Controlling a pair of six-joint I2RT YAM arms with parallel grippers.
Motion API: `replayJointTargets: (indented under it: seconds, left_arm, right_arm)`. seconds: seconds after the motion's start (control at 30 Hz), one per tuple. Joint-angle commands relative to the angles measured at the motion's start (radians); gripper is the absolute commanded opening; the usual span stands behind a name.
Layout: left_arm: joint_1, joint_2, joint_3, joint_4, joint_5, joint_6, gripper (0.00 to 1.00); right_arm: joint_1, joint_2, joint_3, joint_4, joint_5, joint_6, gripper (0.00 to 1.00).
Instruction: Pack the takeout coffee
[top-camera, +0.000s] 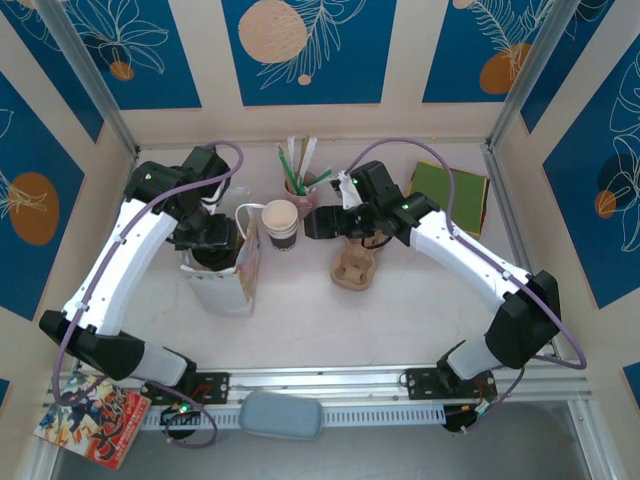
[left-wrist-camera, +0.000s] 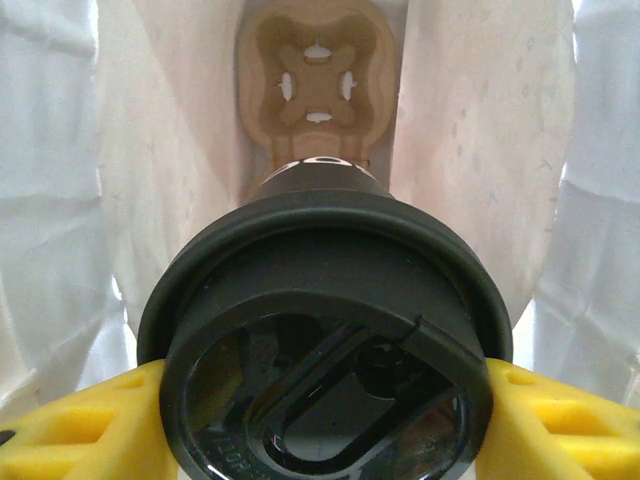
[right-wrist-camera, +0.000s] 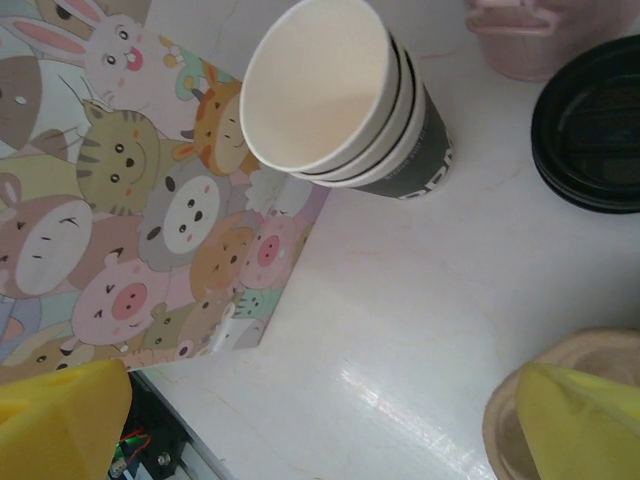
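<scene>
From where I stand, the left arm (top-camera: 120, 260) rises from its base at the near edge, bends at the elbow and turns its wrist down over the white paper bag (top-camera: 222, 290), which stands upright on the table (top-camera: 400, 320). The left gripper (top-camera: 213, 250) is down in the bag's open mouth. Its wrist camera looks straight down on the takeout coffee (left-wrist-camera: 320, 330), the round black lid facing up. A yellow finger (left-wrist-camera: 70, 430) sits on each side of the lid, so the fingers are pinching the cup between them. The cup is inside the bag, with white paper walls around it. Below it, on the bag's floor, lies a brown pulp cup tray (left-wrist-camera: 315, 70). I cannot tell whether the cup's base touches it.

The right arm (top-camera: 460, 255) stretches from the other base toward the middle of the table. The right gripper (top-camera: 325, 225) hangs well above a second pulp tray (top-camera: 355, 268). Its fingers (right-wrist-camera: 60, 420) are spread wide with nothing between them. Just ahead of it stands a stack of lidless cups (top-camera: 281, 222), beside the bag's cartoon-animal side. A pink holder (top-camera: 300, 190) with straws and some loose black lids (right-wrist-camera: 590, 125) are close by.
</scene>
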Motion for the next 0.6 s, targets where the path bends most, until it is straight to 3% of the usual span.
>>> replayJointTargets:
  seconds: [0.0,0.57]
  left_arm:
    - [0.013,-0.025,-0.017,0.005,0.038,0.012,0.59]
    - [0.036,0.027,-0.025,-0.022,0.017,-0.010,0.59]
  right_arm:
    - [0.011,0.009,0.065,-0.041,-0.048,-0.040,0.99]
    - [-0.009,-0.049,0.006,-0.009,-0.104,-0.048,0.99]
